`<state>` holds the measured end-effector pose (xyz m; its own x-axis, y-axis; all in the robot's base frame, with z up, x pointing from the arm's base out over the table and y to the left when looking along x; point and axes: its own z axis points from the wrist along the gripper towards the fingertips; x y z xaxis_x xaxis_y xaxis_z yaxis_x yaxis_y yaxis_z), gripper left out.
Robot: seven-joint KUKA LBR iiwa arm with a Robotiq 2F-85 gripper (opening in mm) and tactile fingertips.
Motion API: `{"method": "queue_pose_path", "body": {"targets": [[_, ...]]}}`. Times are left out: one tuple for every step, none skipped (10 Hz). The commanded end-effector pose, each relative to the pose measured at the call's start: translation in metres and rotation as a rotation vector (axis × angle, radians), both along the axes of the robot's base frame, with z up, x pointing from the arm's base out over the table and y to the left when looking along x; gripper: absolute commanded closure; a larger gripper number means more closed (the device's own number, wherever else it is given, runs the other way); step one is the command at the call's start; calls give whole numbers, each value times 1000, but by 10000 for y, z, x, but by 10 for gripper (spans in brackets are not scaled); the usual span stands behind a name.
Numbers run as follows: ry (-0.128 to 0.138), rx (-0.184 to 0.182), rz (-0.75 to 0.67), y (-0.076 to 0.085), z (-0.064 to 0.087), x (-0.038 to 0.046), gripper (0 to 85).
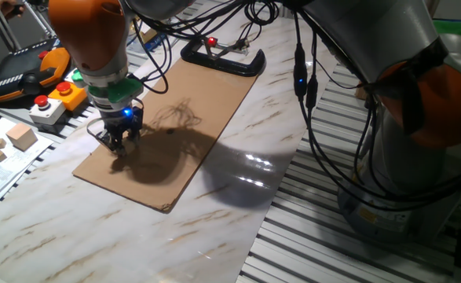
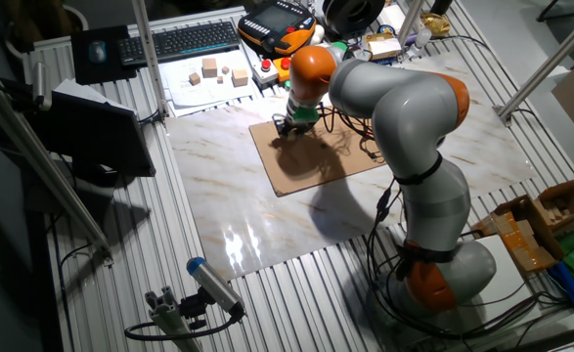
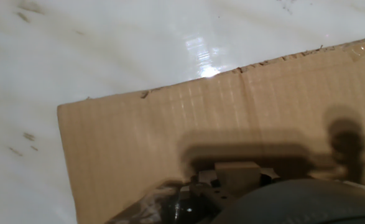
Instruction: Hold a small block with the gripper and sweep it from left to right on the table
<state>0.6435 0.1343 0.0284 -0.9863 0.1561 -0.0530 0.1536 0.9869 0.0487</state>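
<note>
Wooden cubes (image 1: 20, 137), the larger pale ones, sit on paper at the far left edge, well apart from the action. Just right of them, a box with a red button (image 1: 48, 104). Now the gripper (image 1: 118, 144), blue light glowing under its green ring, is down low over the near-left corner of the cardboard sheet (image 1: 206, 110), which lies on the marble table (image 1: 96, 228). From the hand view, a small tan block (image 3: 237, 173) shows right at the fingers, above the cardboard; whether the fingers are clamped on it, I cannot tell. Further right, a black clamp (image 1: 222, 56) rests at the sheet's far end.
</note>
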Motion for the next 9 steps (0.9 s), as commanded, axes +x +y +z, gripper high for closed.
{"method": "queue_pose_path", "body": {"targets": [[0, 0, -1, 17, 2, -2, 843], [0, -1, -3, 33, 2, -7, 843], [0, -3, -3, 40, 2, -7, 843], [0, -3, -4, 49, 0, -3, 843], [0, -3, -6, 63, -7, -6, 843], [0, -4, -8, 74, -6, -8, 843], [0, -4, -9, 83, -5, -8, 843], [0, -4, -9, 95, -5, -8, 843], [0, -5, -12, 114, 3, -8, 843]]}}
